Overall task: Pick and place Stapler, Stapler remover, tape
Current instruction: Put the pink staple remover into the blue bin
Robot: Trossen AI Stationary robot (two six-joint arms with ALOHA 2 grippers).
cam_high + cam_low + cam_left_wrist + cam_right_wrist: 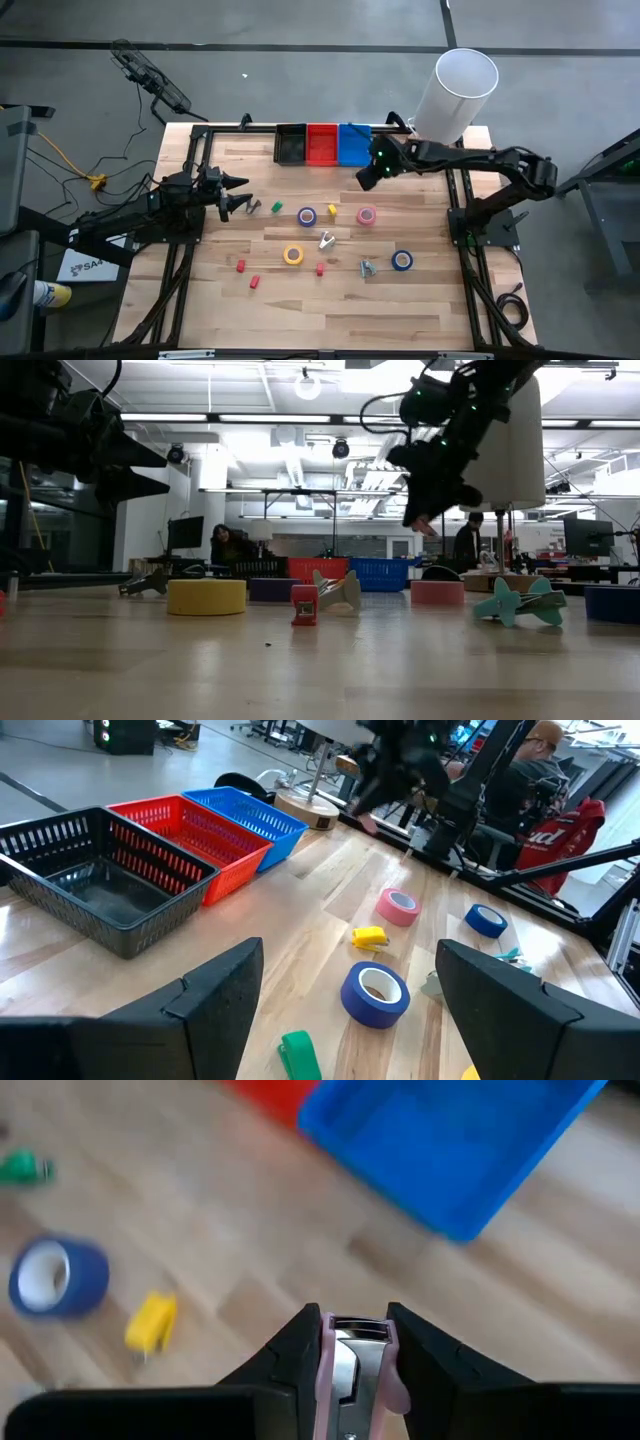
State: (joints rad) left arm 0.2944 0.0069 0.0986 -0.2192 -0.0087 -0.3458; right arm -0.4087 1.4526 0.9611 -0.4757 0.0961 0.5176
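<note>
My right gripper (366,176) hangs above the table just in front of the blue basket (353,143). It is shut on a small pink-and-metal stapler remover (352,1365). My left gripper (350,1010) waits open at the table's left side (240,203), touching nothing. Lying flat on the wood are a blue tape roll (307,215), a pink one (367,215), a yellow one (293,254) and a second blue one (402,260). A whitish stapler remover (327,240) and a teal one (368,266) also lie there, among small coloured staplers such as the yellow one (332,210). My right gripper pinches the stapler remover between its two fingers, one on each pink side (325,1355), with the metal part showing in the gap. The fingers slant down from the table's right and far side. The remover is lifted clear of the table (425,526).
A black basket (291,143) and a red basket (322,143) stand beside the blue one at the far edge. A white cylinder (455,95) stands at the far right corner. A green stapler (277,208) and red ones (241,265) lie to the left.
</note>
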